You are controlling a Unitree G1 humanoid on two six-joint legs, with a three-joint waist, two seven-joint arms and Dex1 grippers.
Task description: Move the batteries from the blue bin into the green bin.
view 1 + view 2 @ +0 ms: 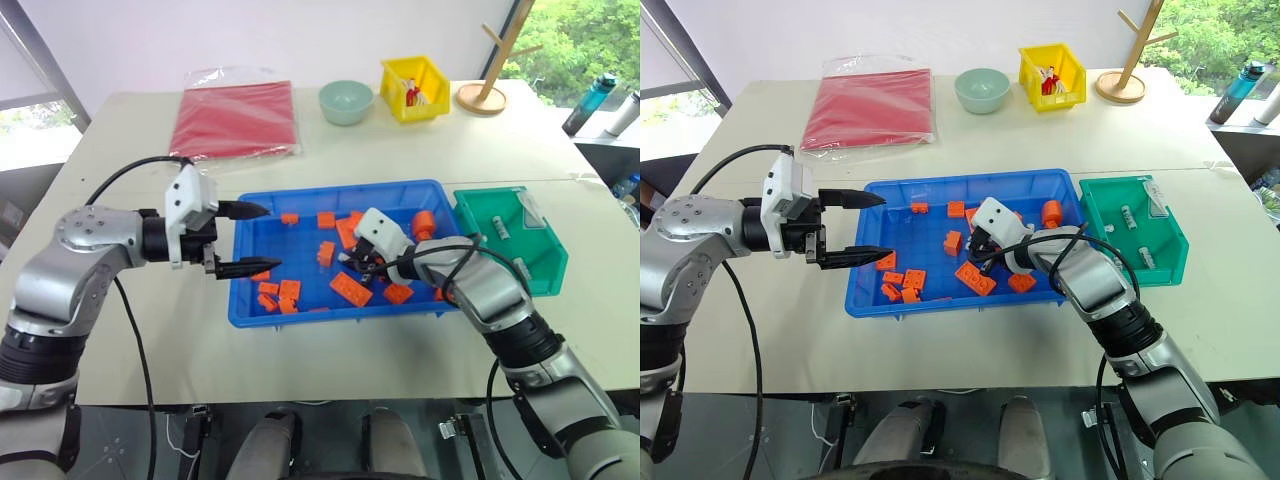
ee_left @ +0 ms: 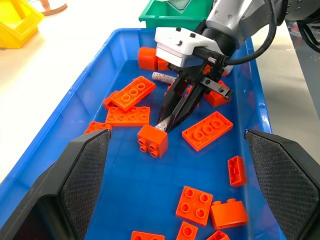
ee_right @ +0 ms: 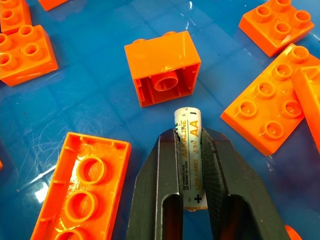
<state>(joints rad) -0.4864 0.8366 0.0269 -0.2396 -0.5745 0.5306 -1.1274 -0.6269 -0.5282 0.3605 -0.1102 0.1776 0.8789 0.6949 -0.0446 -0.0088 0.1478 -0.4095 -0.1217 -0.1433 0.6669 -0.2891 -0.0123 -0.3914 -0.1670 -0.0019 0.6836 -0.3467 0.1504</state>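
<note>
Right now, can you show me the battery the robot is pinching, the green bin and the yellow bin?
battery (image 3: pixel 189 150), right wrist view, on its printed label.
green bin (image 1: pixel 1095 222), right eye view, on its near wall.
yellow bin (image 1: pixel 397 105), left eye view, on its front wall.

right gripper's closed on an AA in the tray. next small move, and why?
Probably lift straight up. The right gripper is shut on a battery low in the blue bin, an orange brick just ahead; the green bin comes next.
</note>
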